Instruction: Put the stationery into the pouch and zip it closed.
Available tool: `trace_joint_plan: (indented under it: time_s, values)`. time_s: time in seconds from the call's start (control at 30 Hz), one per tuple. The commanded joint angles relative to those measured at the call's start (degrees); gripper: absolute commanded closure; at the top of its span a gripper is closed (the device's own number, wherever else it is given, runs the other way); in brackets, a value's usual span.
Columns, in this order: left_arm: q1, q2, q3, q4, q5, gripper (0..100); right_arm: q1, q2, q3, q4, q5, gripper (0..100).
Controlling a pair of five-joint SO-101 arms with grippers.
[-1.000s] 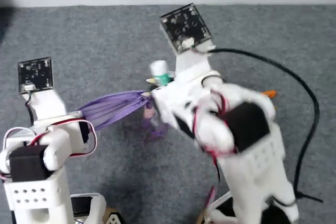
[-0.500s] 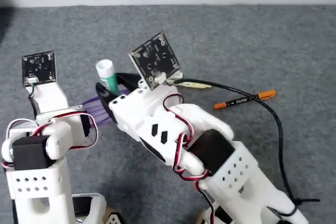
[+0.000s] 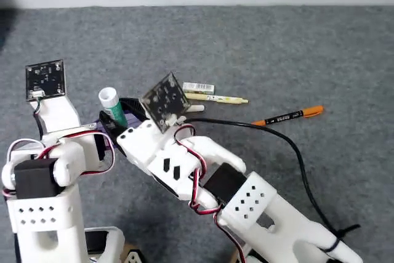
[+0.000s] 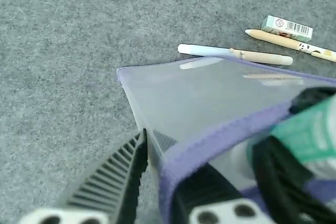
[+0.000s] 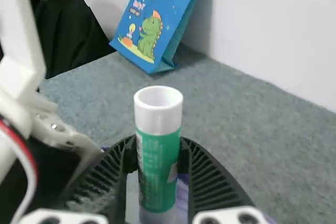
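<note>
Right hand (image 5: pixel 157 149) gripping one glue stick (image 5: pixel 157 121), left hand (image 4: pixel 157 148) pinching one pouch (image 4: pixel 210 93), three pens (image 3: pixel 215 98), one eraser (image 4: pixel 286 27)

Left claw (image 4: pixel 152 148) and right claw (image 5: pixel 157 148) both clamped, close together.

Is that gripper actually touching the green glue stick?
Touching. The right wrist view shows the right gripper pressed against both sides of the glue stick.

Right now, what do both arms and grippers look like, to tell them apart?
The left arm and right arm are white shells with black servo blocks and looped red wiring. Each wrist carries a square black circuit board. The left gripper and right gripper have black ribbed fingers. A thick black cable runs from the right arm.
</note>
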Motion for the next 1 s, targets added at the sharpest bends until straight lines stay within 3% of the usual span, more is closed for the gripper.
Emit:
trace_joint_plan:
  time_s: [0.0, 0.1, 0.17, 0.43, 0.73, 0.97]
  values:
    - [0.70, 1.32, -1.45, -1.05, 0.88, 99, -0.40, -2.07, -1.32, -0.31, 1.23, 93.1]
    - [0.70, 1.41, -1.45, -1.05, 0.88, 99, -0.40, -2.07, -5.63, 6.37, 0.79, 80.8]
    - [0.70, 1.32, -1.45, -1.05, 0.88, 99, -0.31, -2.07, -8.88, 10.42, -1.23, 78.6]
    - [0.70, 1.32, -1.45, -0.97, 0.88, 99, 5.76, -1.98, -20.66, 21.93, -6.15, 89.2]
    - [0.70, 1.32, -1.36, -1.05, 0.88, 99, 24.92, 2.51, -22.68, 34.42, -7.65, 96.1]
    - [0.70, 1.32, -1.36, -1.05, 0.88, 99, 27.65, 14.20, -23.03, 44.88, 3.87, 95.7]
